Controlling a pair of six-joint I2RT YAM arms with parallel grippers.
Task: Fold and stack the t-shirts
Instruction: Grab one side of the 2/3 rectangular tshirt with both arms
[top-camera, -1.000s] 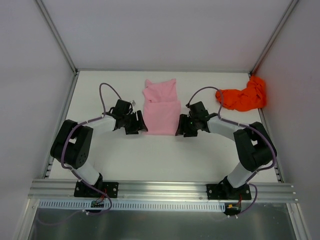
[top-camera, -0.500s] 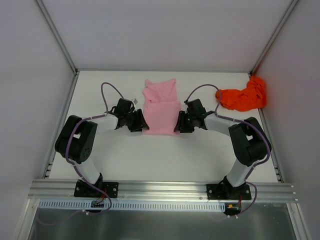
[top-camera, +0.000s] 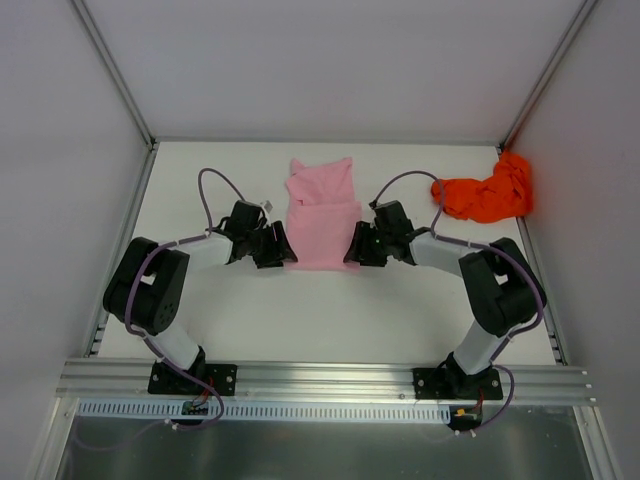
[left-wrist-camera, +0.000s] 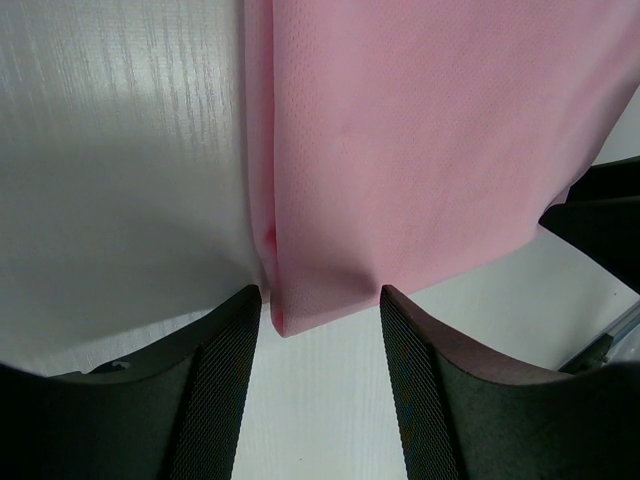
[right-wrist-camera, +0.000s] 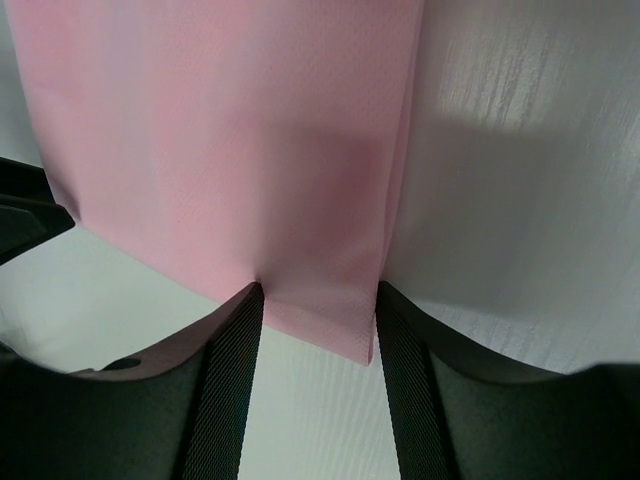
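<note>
The left gripper (left-wrist-camera: 320, 300) has its jaws apart, one dark ribbed finger (left-wrist-camera: 215, 400) on each side of the near left corner of the pink t-shirt (left-wrist-camera: 420, 150). The corner lies flat in the gap. The cloth's side edge runs just beside the left finger's tip, and its near hem reaches the right finger's tip, with nothing pinched. At the right edge of the left wrist view, a dark part of the other arm shows past the shirt's far side.

The right gripper (right-wrist-camera: 318, 290) mirrors this. Its jaws are also apart and straddle the near right corner of the same shirt, whose hem slants across the gap between the two fingers (right-wrist-camera: 405, 390). The fabric there is smooth and doubled along its right edge.

From above, both grippers are low on the white table (top-camera: 300, 320) and point inward at each other, with the shirt's near end between them. The pink t-shirt lies in the middle of the table as a narrow strip running away from the arms. Its near half is folded over into a neat rectangle, and two small points stick up at its far end.

The orange-red t-shirt (top-camera: 485, 197) sits crumpled in a heap at the far right corner of the table, against the right wall. It is well apart from the pink one and from both grippers.
</note>
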